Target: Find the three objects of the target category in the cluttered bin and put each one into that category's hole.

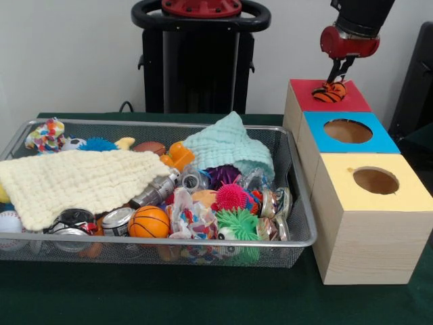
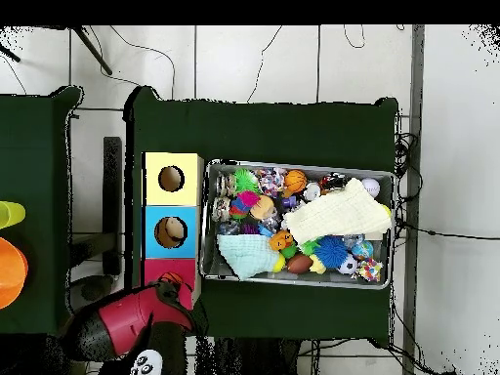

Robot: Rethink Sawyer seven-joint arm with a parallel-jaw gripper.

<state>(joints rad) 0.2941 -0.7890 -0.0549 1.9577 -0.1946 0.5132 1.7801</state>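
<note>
Front view is showing you the hand (image 1: 336, 76) closing its fingers on the orange tiger (image 1: 330, 92), which is sitting on the red-topped box (image 1: 352, 100) right over its hole. Beside it, the wire bin (image 1: 298, 238) is lying on the table (image 1: 203, 298), crowded with toys.

I am seeing a pale yellow knitted cloth (image 1: 74, 183) lying across clutter, with a mint green cloth (image 1: 226, 145) bunching up behind it. A small orange basketball (image 1: 149, 221) is sitting beside a pink spiky ball (image 1: 231, 197) and a green spiky ball (image 1: 238, 224). A blue-topped box (image 1: 346, 133) and a yellow-topped box (image 1: 373, 223) are standing alongside on dark green table covering (image 1: 203, 298).
</note>
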